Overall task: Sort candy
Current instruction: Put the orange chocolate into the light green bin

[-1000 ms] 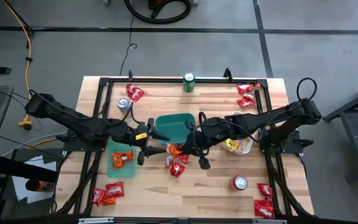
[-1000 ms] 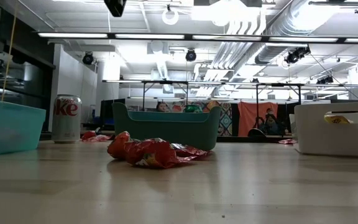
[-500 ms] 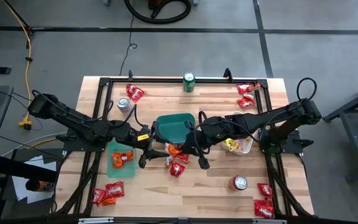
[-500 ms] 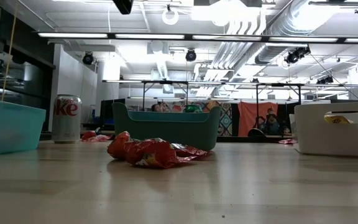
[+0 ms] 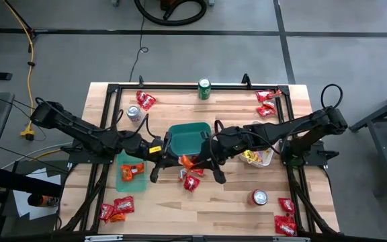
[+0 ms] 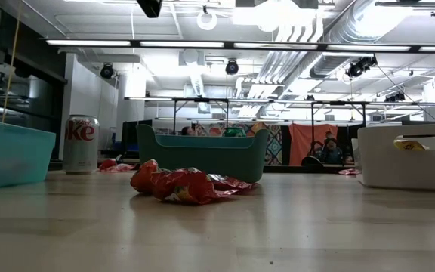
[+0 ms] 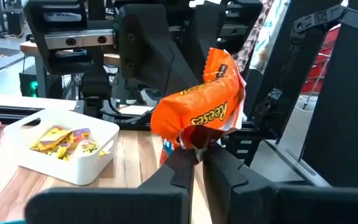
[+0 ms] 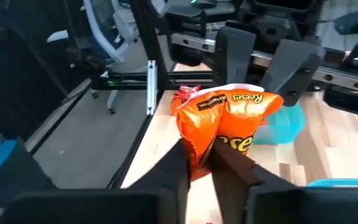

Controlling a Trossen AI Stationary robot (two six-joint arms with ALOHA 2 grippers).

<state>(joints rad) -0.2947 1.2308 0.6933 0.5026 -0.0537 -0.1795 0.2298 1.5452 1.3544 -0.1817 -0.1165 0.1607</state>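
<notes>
An orange candy packet [image 5: 187,161] hangs between my two grippers over the table's middle, just in front of the dark green bin [image 5: 188,136]. My left gripper [image 5: 175,162] reaches it from the left and is shut on it [image 7: 197,102]. My right gripper [image 5: 197,160] reaches it from the right, its fingers closed on the same packet [image 8: 225,121]. More red and orange candy [image 5: 191,180] lies on the wood below them; the low view shows this pile [image 6: 183,183]. My left gripper pinches the packet's crumpled lower end [image 7: 194,138] between its two fingers, coming level from the table's left. The packet stands up above the fingers, clear of the table. My right gripper has the packet's lower edge [image 8: 202,157] between its two fingers, coming level from the table's right. The packet rises upright past them, lifted clear.
A light teal bin [image 5: 130,171] holding an orange packet stands at the left, a white bin [image 5: 257,156] with yellow candy at the right. A green can [image 5: 204,88], a silver can [image 5: 134,113] and a red can [image 5: 259,197] stand about. Red candy heaps [image 5: 116,208] [image 5: 285,218] [image 5: 266,101] [image 5: 145,101] lie near the corners.
My left gripper has closed on the orange packet at my right gripper. The right arm and the packet have stayed where they were.
</notes>
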